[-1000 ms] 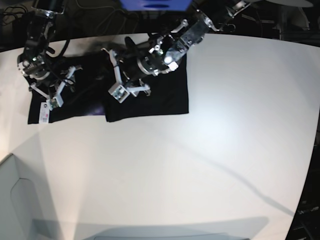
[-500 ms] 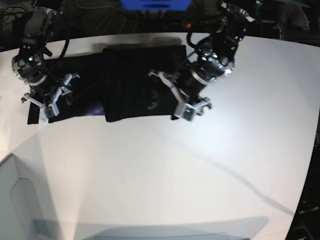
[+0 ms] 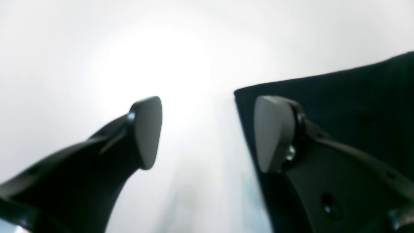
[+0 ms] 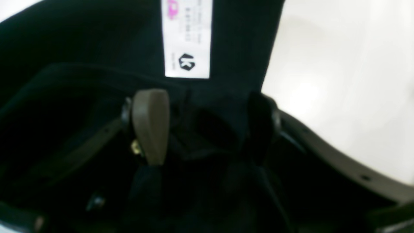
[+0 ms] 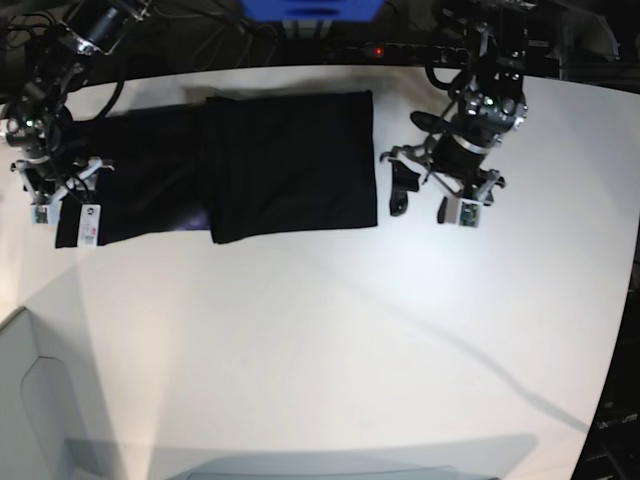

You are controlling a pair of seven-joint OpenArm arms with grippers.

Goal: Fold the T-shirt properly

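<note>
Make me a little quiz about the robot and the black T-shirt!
1. True or false: the left gripper is holding the T-shirt.
2. What colour is the label seen in the right wrist view?
3. Where is the right gripper? A) over bare table B) over the black cloth C) out of sight

Key
1. False: it is open, beside the shirt's edge over the table.
2. White.
3. B

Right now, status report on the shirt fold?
Left gripper open, clear of cloth. Right gripper open over the T-shirt edge near its label. Shirt partly folded.
</note>
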